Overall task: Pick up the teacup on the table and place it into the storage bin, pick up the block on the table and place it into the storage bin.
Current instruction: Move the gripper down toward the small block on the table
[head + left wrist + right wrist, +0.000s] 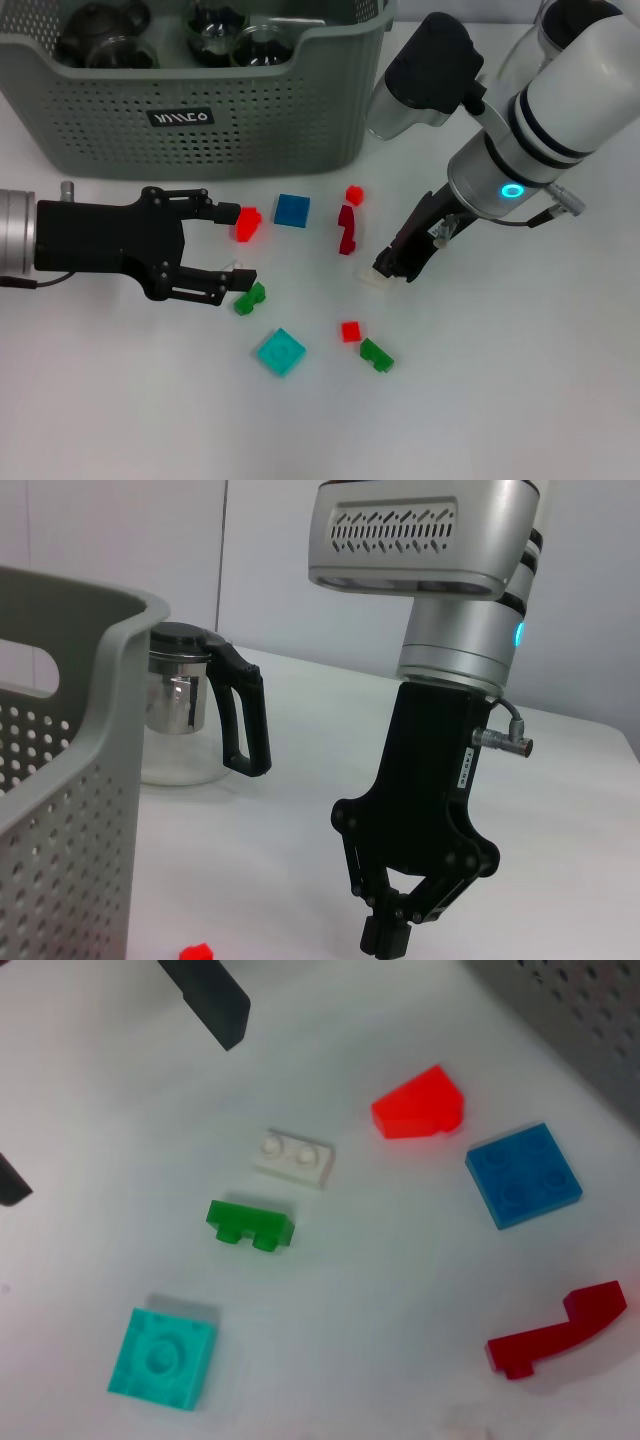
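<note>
The grey-green storage bin (200, 150) stands at the back left, with glass teacups (100, 40) inside it. No teacup shows on the table. Several small blocks lie scattered in front. My left gripper (240, 245) hovers low and open, with a red block (247, 222) at its far fingertip and a white block (293, 1156) at its near one. A green block (250, 298) lies just beyond. My right gripper (395, 268) points down right of a dark red block (347, 230), its fingers together in the left wrist view, with a pale block (375, 278) at their tip.
A clear glass pitcher (185, 710) with a black handle stands right of the bin, behind my right arm. A blue block (292, 210), a teal block (280, 351), a small red block (350, 330) and another green block (377, 355) lie on the white table.
</note>
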Available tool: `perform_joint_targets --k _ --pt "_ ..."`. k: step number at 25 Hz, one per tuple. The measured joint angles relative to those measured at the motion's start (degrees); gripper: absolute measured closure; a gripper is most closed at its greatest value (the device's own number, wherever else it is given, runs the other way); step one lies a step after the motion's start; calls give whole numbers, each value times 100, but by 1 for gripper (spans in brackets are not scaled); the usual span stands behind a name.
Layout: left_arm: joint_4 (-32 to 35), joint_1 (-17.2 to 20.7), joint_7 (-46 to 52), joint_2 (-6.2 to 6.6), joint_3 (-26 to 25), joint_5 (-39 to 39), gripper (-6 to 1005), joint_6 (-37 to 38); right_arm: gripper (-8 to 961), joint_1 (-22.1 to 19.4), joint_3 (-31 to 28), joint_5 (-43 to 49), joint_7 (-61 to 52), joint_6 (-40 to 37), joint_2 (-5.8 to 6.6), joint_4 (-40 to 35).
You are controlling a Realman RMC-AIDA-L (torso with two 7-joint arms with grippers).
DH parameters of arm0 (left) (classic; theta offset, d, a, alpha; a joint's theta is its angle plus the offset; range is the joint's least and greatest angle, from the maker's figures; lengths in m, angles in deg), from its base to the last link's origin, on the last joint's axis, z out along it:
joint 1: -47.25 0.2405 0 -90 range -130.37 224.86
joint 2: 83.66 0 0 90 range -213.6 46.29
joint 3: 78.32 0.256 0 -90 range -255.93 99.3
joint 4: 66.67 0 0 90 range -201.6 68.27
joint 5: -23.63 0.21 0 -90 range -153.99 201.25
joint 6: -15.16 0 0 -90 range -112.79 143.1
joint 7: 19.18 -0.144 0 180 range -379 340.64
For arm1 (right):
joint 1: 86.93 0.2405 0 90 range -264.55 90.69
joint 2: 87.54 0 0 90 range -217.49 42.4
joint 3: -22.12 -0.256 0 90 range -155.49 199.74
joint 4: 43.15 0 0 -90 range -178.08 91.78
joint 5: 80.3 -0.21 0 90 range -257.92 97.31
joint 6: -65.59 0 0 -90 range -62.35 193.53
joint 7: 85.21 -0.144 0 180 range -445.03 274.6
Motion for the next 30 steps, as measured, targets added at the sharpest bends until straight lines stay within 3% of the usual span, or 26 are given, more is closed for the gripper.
perform_joint_targets --k 11,16,21,30 --pt "1 0 -2 0 -21 -2 152 4 917 65 -91 10 16 -52 -10 -3" --pt "-2 0 -11 -6 -23 -5 151 -24 817 68 -38 17 54 -3 -31 -2" --pt "-39 0 -126 -12 -23 -4 151 -33 575 77 169 12 119 182 -60 41" --pt "-52 25 -142 -22 -22 -3 151 -34 508 78 458 -24 127 389 -71 59"
